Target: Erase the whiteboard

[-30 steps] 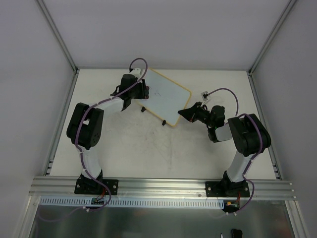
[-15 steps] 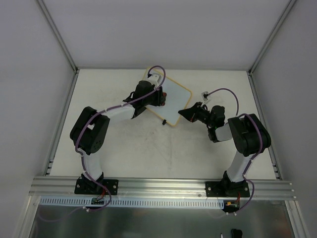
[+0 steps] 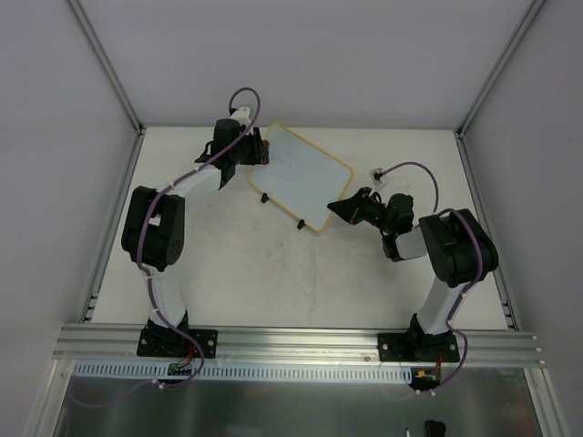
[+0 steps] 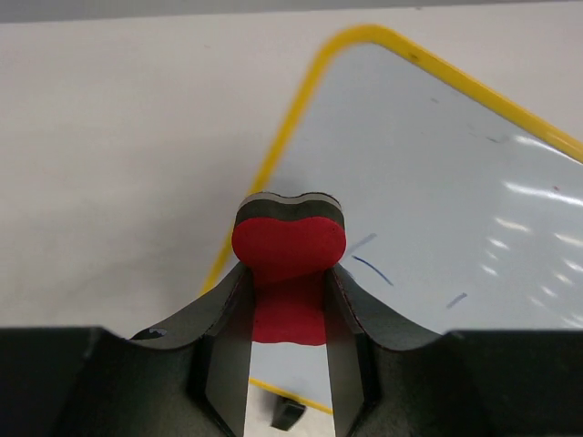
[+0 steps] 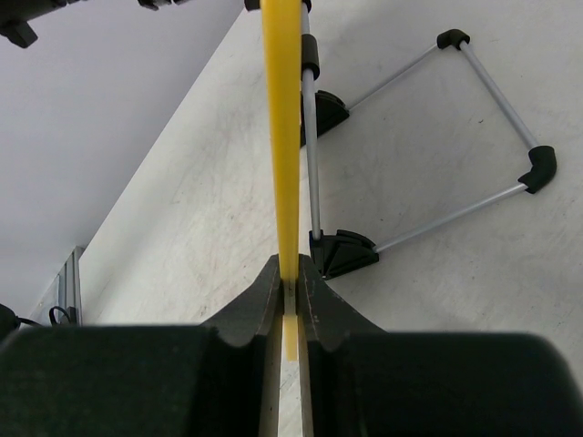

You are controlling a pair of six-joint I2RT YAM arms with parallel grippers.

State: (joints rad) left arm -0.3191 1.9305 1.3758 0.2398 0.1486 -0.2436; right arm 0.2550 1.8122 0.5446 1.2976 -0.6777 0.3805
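Pale grey walls close in an off-white counter (image 3: 273,273), scuffed with faint dark marks, with both arms bolted at its near edge.

On one side the left end effector (image 4: 289,278) is clamped on a small eraser (image 4: 289,244). The eraser is red on the face toward the camera with a black layer behind, and its rounded top stands clear of the two dark fingers (image 4: 226,314). In the wrist view the eraser sits over the left edge of the whiteboard (image 4: 437,191), just inside the yellow frame; whether it presses on the surface cannot be told. Beside it on the white surface lie a few short blue strokes (image 4: 373,269), and a fainter mark shows further up. From above, this arm reaches to the board's far left corner.

Opposite it, the right end effector (image 5: 290,273) is closed on the board's yellow rim, the thin edge running straight up between its fingers. Behind that edge the wrist view shows a wire stand (image 5: 453,218) with black feet (image 5: 342,250) resting on the counter. From above, this end effector holds the board at its right corner. The whiteboard lies slanted across the far middle of the counter, between the two arms, with two of the feet showing along its near-left edge.
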